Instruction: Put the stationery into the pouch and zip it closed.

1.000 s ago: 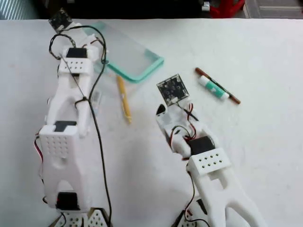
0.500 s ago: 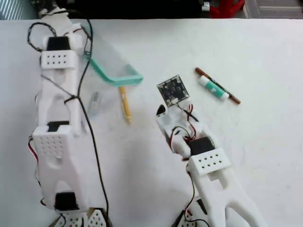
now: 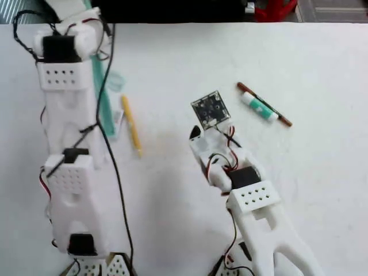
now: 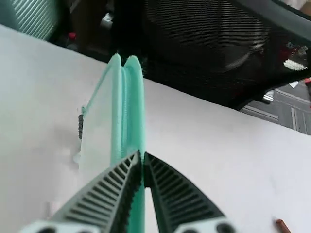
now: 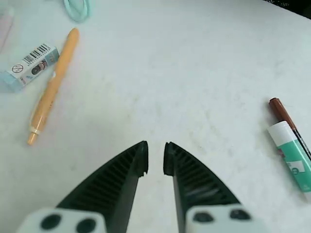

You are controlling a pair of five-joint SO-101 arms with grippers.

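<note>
Around right gripper (image 5: pixel 155 158), high view | 12 o'clock: bare table (image 3: pixel 190 57), free passage | 2 o'clock: glue stick (image 3: pixel 257 107) beside brown pen (image 3: pixel 282 118) block the way | 9 o'clock: orange pen (image 3: pixel 131 125), then pouch (image 3: pixel 102 103) and left arm (image 3: pixel 66 132) wall off | 4 o'clock: open table.

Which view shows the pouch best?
Left wrist view: the pouch stands edge-on, close up, clamped in the left gripper. The high view shows a teal strip beside the left arm; the right wrist view, a teal loop, perhaps its pull.
</note>
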